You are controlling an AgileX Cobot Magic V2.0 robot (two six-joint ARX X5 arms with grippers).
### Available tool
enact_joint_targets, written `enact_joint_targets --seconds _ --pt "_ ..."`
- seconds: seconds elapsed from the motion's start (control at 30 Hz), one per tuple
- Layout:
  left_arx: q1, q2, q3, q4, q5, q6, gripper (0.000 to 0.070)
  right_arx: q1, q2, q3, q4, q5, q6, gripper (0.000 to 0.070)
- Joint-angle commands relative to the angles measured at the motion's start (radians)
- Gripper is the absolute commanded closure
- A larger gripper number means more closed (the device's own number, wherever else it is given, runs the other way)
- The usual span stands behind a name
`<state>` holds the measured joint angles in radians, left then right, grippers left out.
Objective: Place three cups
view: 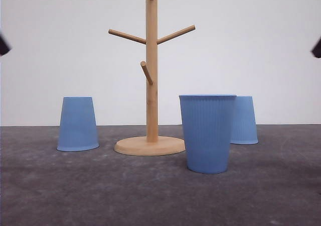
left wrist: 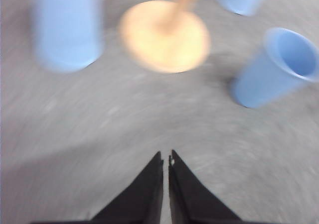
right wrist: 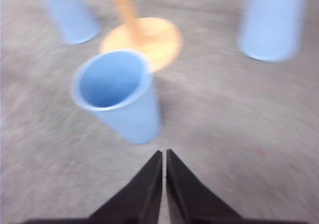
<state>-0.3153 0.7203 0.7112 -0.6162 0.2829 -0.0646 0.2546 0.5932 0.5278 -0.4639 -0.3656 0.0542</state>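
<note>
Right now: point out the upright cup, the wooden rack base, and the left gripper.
upright cup (view: 207,135), front view, ribbed side wall.
wooden rack base (view: 149,146), front view, top of the round disc.
left gripper (left wrist: 166,160), left wrist view, between the fingertips.

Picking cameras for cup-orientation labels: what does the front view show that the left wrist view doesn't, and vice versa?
Front view adds: the wooden rack's pegs, the white wall, and side profiles telling that two light-blue ribbed plastic cups, left and right rear, stand upside down.
Left wrist view adds: the left pincer, shut and empty over the grey table, and the hollow inside of the upright cup.
Shared: all three cups and the rack's round wooden base.
</note>
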Motion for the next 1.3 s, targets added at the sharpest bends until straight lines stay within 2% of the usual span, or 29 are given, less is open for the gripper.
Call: enact_joint_targets --seconds 0.0,0.1,0.27,0.4,0.43,0.47,0.53,0.6,0.8,1.0,1.17,1.27 --pt "-0.034 0.024 0.035 0.016 -0.007 0.097 0.0697 0.029 0.014 0.016 0.028 0.002 -0.043 0.0691" --pt "-0.073 0.066 0.068 0.017 -0.019 0.114 0.0697 0.068 0.035 0.017 0.075 0.002 -0.048 0.0691" --pt "-0.085 0.106 0.095 0.018 -0.02 0.113 0.0693 0.08 0.053 0.017 0.105 0.0 -0.048 0.0691" --pt "-0.085 0.109 0.096 0.018 -0.02 0.113 0.0667 0.08 0.052 0.017 0.104 0.0 -0.048 0.0689" --pt "-0.085 0.109 0.096 0.018 -0.019 0.113 0.065 0.08 0.052 0.017 0.105 0.0 -0.048 0.0669" --pt "-0.085 0.109 0.096 0.018 -0.018 0.113 0.0591 0.08 0.052 0.017 0.105 0.0 -0.048 0.0614" --pt "-0.085 0.109 0.096 0.018 -0.017 0.112 0.0384 0.08 0.052 0.017 0.105 0.0 -0.048 0.0429" --pt "-0.085 0.109 0.096 0.018 -0.018 0.102 0.0214 0.08 0.052 0.017 0.104 0.001 -0.047 0.0264" --pt "-0.085 0.109 0.096 0.019 -0.035 0.058 0.0221 0.08 0.052 0.017 0.105 0.001 -0.043 0.025" --pt "-0.081 0.13 0.096 0.034 -0.182 -0.032 0.0223 0.08 0.052 0.017 0.105 0.0 -0.038 0.025" --pt "-0.038 0.235 0.12 0.087 -0.186 -0.112 0.0218 0.08 0.052 0.017 0.105 0.0 -0.031 0.025" --pt "-0.009 0.338 0.172 0.096 -0.186 -0.131 0.0183 0.08 0.052 0.017 0.105 0.0 -0.031 0.025"
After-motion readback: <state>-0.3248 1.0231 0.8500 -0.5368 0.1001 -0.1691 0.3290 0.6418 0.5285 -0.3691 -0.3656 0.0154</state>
